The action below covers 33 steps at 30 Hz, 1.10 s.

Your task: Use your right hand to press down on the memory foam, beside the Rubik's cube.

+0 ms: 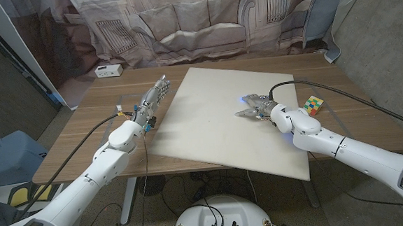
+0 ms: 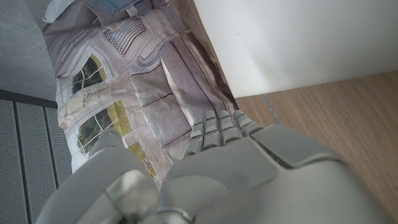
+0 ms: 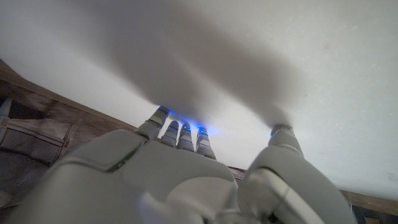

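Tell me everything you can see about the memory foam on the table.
The memory foam is a large, thin, off-white rectangular slab with a smooth matte surface, lying flat on the wooden table; its near edge overhangs the table's front. The right hand is on it, fingertips against the surface. The Rubik's cube sits just off its right edge. The left hand stands beside its left edge, apart.
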Available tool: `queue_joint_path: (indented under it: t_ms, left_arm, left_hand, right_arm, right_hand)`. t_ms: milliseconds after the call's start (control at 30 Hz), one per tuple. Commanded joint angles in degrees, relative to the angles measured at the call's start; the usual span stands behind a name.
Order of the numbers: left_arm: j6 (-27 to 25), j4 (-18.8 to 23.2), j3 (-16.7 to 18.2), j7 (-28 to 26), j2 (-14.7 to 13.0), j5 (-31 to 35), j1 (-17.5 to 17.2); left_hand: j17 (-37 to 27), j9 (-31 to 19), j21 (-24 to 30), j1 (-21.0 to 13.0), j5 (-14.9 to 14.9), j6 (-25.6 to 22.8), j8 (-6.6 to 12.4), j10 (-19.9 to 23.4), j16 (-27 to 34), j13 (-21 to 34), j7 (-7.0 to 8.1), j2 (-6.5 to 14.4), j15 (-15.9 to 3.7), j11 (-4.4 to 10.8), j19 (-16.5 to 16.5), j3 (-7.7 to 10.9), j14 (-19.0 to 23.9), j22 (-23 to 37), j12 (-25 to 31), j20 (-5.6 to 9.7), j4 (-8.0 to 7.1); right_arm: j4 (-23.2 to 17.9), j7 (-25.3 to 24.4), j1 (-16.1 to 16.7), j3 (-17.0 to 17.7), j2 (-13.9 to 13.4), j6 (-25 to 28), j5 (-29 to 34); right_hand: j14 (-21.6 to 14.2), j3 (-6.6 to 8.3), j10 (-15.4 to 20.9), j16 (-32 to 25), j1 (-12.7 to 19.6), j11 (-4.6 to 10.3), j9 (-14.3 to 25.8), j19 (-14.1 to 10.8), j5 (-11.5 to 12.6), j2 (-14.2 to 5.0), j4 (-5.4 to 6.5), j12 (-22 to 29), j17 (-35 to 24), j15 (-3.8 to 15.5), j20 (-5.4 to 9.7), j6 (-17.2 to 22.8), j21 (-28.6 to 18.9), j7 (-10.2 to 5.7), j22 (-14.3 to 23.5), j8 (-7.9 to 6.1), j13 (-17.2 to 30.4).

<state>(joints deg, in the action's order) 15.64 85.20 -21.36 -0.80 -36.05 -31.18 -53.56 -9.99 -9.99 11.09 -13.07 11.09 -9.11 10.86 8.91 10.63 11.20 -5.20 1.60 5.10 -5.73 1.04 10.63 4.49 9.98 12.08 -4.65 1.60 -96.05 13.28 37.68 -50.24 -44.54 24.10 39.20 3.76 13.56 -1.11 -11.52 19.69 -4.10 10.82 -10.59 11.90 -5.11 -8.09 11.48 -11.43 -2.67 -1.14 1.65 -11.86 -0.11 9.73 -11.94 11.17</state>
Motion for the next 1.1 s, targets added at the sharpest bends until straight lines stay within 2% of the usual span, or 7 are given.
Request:
queue_joint_path:
  t_ms: [33, 100, 167, 500, 967, 1100]
  left_arm:
    - [-0.9, 0.5, -0.3, -0.1, -0.2, 0.1, 0.0]
    - [-1.0, 0.4, -0.4, -0.1, -0.1, 0.1, 0.0]
    - [-1.0, 0.4, -0.5, 0.0, -0.1, 0.1, 0.0]
    - [-0.7, 0.5, -0.5, -0.3, 0.0, 0.2, -0.3]
    - [-0.6, 0.9, -0.5, -0.5, 0.0, 0.2, -0.8]
    - [-0.4, 1.0, -0.4, -0.6, 0.1, 0.2, -1.0]
  left_hand:
    - [-0.2, -0.2, 0.0, 0.0, 0.0, -0.6, 0.22, -0.3, 0.0, 0.1, -0.03, 0.5, 0.20, 0.14, -0.2, 0.16, -0.5, 0.3, 0.0, -0.45, 0.36]
    - [-0.2, -0.2, 0.0, -0.1, 0.0, -0.6, 0.21, -0.3, 0.0, 0.1, -0.04, 0.6, 0.22, 0.12, -0.1, 0.18, -0.4, 0.3, 0.0, -0.47, 0.38]
    - [-0.2, -0.2, 0.0, -0.1, 0.0, -0.7, 0.25, -0.3, 0.0, 0.1, -0.02, 0.6, 0.25, 0.13, -0.1, 0.20, -0.4, 0.3, 0.0, -0.49, 0.41]
    - [-0.2, -0.2, 0.0, -0.2, 0.0, -0.8, 0.25, -0.2, 0.0, 0.1, -0.10, 0.7, 0.29, 0.09, 0.0, 0.28, -0.5, 0.3, 0.1, -0.70, 0.52]
    - [-0.2, -0.3, 0.0, -0.3, -0.1, -1.0, 0.25, -0.2, 0.1, 0.1, -0.15, 0.9, 0.28, 0.06, 0.0, 0.35, -0.4, 0.3, 0.1, -0.69, 0.65]
    - [-0.2, -0.3, 0.0, -0.3, -0.1, -1.0, 0.23, -0.2, 0.1, 0.1, -0.16, 0.9, 0.34, 0.08, 0.0, 0.36, -0.4, 0.3, 0.1, -0.68, 0.68]
  right_arm:
    - [1.8, 2.6, -0.5, -0.5, 0.3, -0.3, -2.0]
    - [2.2, 3.2, -0.8, -0.7, 0.3, -0.4, -2.3]
    - [2.5, 4.0, -1.2, -1.1, 0.4, -0.3, -2.3]
    - [2.8, 5.9, -1.9, -2.2, 0.5, 0.8, -2.4]
    - [-0.5, 3.5, -0.3, -1.2, -1.1, 1.8, -1.9]
    - [-2.0, 2.1, 0.4, -0.4, -1.6, 2.2, -1.6]
  right_hand:
    - [-2.8, 0.86, 2.6, -1.1, 3.0, -0.66, 0.2, -2.7, -0.7, 0.42, -1.38, 1.2, 0.0, 0.51, 0.05, 1.3, -0.4, -0.31, 0.1, -0.30, 0.2]
    - [-4.2, 0.97, 3.5, -1.4, 3.5, -0.73, 0.2, -4.5, -0.9, 0.82, -1.45, 1.4, 0.0, 0.54, 0.05, 1.9, -0.9, -0.18, 0.1, -0.35, 0.2]
    - [-5.2, 0.98, 4.8, -1.7, 3.5, -0.59, 0.2, -5.2, -1.1, 0.91, -1.20, 1.7, 0.0, 0.85, 0.08, 3.1, -0.9, -0.07, 0.1, -0.68, 0.2]
    - [-7.9, 0.74, 9.0, -2.4, 2.4, -0.01, 0.3, -6.9, -1.4, 0.92, -0.22, 2.6, -0.4, 0.66, 0.33, 8.1, -0.7, -0.55, 0.1, -1.85, 0.2]
    - [-8.2, 0.93, 8.4, -2.3, 2.4, -0.15, 0.3, -7.4, -1.4, 0.71, -0.12, 2.1, -0.4, 0.48, 0.24, 7.4, -0.6, -0.57, 0.1, -1.22, 0.2]
    - [-8.0, 1.06, 7.7, -2.1, 2.6, 0.37, 0.3, -7.2, -1.4, 0.69, -0.22, 1.6, -0.4, 0.37, 0.13, 6.5, -0.4, -0.59, 0.2, -0.72, 0.2]
